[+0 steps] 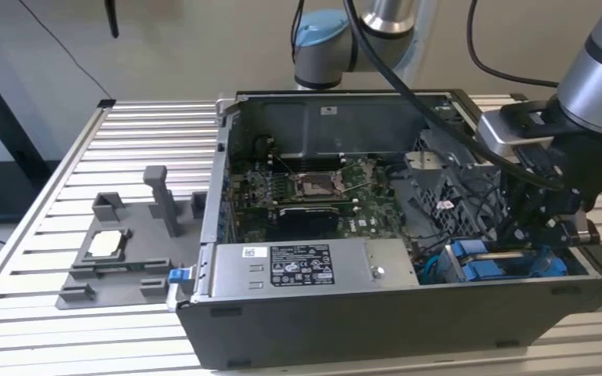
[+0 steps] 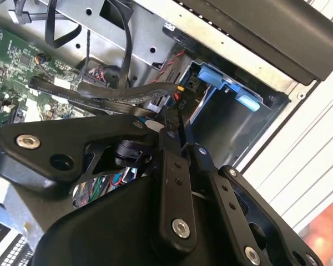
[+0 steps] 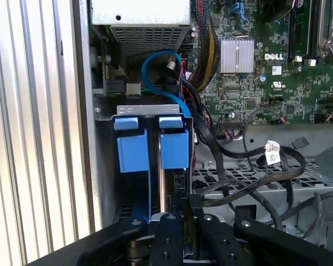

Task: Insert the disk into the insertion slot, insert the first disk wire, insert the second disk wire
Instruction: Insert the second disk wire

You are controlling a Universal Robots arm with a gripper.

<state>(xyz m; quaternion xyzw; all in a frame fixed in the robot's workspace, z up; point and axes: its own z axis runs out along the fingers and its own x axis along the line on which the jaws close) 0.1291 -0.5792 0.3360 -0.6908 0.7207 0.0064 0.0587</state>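
I have the hand (image 1: pixel 552 235) down inside the black computer case (image 1: pixel 406 321), at the corner on the exterior view's right. In both wrist views its two black fingers (image 3: pixel 172 238) stand close together; a dark cable end seems to lie between them, but I cannot tell if they pinch it or merely sit pressed together.

Contents of the case: green motherboard (image 1: pixel 312 188) on the floor, silver labelled power-supply box (image 1: pixel 301 266) along the near wall, and a tangle of black cables (image 3: pixel 250 166) over the perforated metal.

The disk (image 3: pixel 152 149) already sits in the insertion slot (image 3: pixel 108 166), the dark-grey cage in that corner; only its blue bracket tabs show clearly (the drive body itself is mostly hidden). A blue cable (image 3: pixel 155 77) loops just above the tabs.

Outside the case, on the slatted surface (image 1: pixel 29 258), stands a grey holder plate (image 1: pixel 123 258) with upright posts, carrying a small pale chip.
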